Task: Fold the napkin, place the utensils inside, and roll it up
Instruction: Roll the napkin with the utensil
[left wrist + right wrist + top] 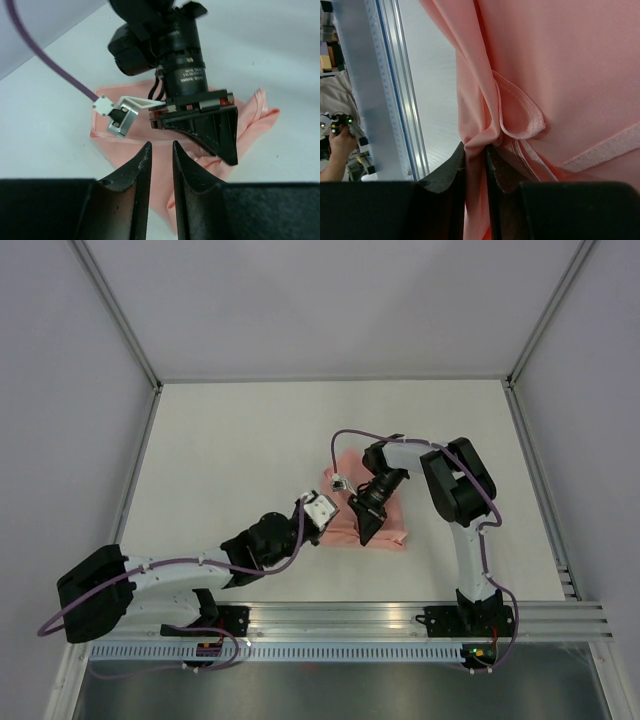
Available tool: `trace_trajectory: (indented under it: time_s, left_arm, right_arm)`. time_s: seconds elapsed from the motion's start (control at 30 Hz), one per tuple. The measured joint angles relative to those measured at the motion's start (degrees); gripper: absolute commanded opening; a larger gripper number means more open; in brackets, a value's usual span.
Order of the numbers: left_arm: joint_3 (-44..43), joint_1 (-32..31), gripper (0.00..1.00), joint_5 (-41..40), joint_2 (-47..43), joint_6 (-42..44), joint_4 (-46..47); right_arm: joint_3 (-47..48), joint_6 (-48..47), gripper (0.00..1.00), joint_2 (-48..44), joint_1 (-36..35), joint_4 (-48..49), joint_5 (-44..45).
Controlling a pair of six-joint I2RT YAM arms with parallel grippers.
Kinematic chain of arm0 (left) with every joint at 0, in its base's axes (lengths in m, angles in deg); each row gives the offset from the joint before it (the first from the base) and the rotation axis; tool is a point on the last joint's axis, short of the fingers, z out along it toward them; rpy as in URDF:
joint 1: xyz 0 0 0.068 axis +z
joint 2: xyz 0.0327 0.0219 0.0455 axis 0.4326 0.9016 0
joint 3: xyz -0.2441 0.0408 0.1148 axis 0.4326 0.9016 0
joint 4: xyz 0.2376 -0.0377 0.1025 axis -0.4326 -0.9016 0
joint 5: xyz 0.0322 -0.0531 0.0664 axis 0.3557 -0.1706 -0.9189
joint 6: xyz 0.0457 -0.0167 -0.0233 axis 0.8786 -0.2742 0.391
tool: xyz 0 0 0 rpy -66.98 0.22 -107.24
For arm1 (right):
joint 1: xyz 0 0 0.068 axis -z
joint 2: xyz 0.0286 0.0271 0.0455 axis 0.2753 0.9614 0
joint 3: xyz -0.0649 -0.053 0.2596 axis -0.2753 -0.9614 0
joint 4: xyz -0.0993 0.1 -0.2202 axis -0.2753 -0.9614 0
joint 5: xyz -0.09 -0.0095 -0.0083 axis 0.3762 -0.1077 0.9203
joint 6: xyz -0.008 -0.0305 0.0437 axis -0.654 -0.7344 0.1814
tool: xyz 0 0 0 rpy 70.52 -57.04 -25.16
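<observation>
The salmon-pink napkin (392, 528) lies bunched and creased on the white table, right of centre. My right gripper (365, 528) points down onto its near part and is shut on a gathered fold of the napkin (560, 75), which runs between the fingertips (476, 150). My left gripper (322, 518) hovers at the napkin's left edge, its jaws a narrow gap apart with nothing between them (160, 149). Through that gap the napkin (250, 120) and the right gripper's black fingers (210, 130) show just ahead. No utensils are in view.
An aluminium rail (400, 615) runs along the table's near edge and also shows in the right wrist view (395, 100). White enclosure walls stand at the left, back and right. A person's hand (340, 145) shows beyond the rail.
</observation>
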Motion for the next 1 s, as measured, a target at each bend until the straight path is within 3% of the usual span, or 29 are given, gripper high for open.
trace_trajectory:
  time_s: [0.2, 0.4, 1.0]
  left_arm:
    - [-4.6, -6.4, 0.29, -2.1, 10.3, 9.8, -3.9]
    - [-7.2, -8.5, 0.32, -0.9, 17.3, 15.7, -7.4]
    - [-12.5, -11.0, 0.37, 7.5, 30.7, 23.4, -9.8]
  right_arm:
    - [1.0, 0.3, 0.01, 2.5, 0.7, -3.9, -0.5]
    - [1.4, 0.3, 0.01, 4.0, 1.6, -6.4, -0.7]
    - [2.4, 0.3, 0.00, 5.6, 2.4, -8.8, -0.7]
